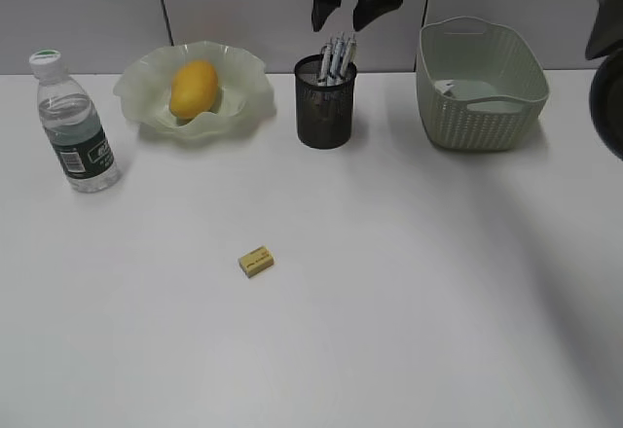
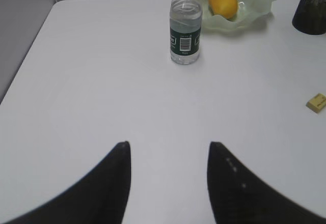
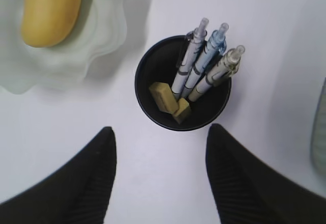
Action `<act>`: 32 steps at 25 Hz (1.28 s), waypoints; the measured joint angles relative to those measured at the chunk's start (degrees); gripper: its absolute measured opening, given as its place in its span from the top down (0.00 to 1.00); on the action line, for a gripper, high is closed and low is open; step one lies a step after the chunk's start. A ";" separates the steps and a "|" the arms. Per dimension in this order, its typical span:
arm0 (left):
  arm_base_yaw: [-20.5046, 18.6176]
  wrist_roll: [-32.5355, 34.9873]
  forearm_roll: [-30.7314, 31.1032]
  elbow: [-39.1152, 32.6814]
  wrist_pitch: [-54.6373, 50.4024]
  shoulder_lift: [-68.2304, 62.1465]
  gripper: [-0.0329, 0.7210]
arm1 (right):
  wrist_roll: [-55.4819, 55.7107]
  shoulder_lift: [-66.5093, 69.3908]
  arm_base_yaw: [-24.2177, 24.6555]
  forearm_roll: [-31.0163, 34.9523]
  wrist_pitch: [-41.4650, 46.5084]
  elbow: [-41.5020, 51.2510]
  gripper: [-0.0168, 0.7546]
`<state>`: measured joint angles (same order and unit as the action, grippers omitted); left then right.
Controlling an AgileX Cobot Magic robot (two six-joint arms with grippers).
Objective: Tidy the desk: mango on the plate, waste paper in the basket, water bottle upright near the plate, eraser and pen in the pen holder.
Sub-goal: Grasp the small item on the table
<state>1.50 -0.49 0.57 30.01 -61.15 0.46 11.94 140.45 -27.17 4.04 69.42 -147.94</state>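
Observation:
A yellow mango [image 1: 193,88] lies on the pale green wavy plate [image 1: 243,83]. A water bottle [image 1: 74,126] stands upright left of the plate. A black mesh pen holder [image 1: 326,117] holds three pens [image 3: 204,66] and two yellow erasers [image 3: 164,95]. Another yellow eraser [image 1: 255,261] lies on the table in front. My right gripper [image 1: 346,5] hangs open and empty above the pen holder [image 3: 147,71]; its jaws [image 3: 160,130] show nothing between them. My left gripper [image 2: 168,145] is open and empty over bare table, well in front of the bottle [image 2: 185,28].
A pale green woven basket [image 1: 487,122] stands at the back right with a small pale lump inside, too small to identify. The grey wall runs behind the objects. The left wrist view shows the table's left edge, the mango [image 2: 223,0] and the loose eraser [image 2: 316,102].

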 joint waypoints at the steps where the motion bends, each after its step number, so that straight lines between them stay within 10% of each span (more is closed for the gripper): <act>1: 0.00 0.00 0.00 0.00 0.00 0.00 0.46 | -0.26 -0.76 0.00 0.00 0.03 0.00 0.40; 32: 0.00 0.00 -0.57 0.00 0.00 0.00 0.50 | -8.49 -61.54 -0.10 -6.21 -13.12 81.67 0.39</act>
<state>1.50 -0.49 0.00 30.01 -61.15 0.46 3.45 78.91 -27.27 -2.16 56.30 -66.27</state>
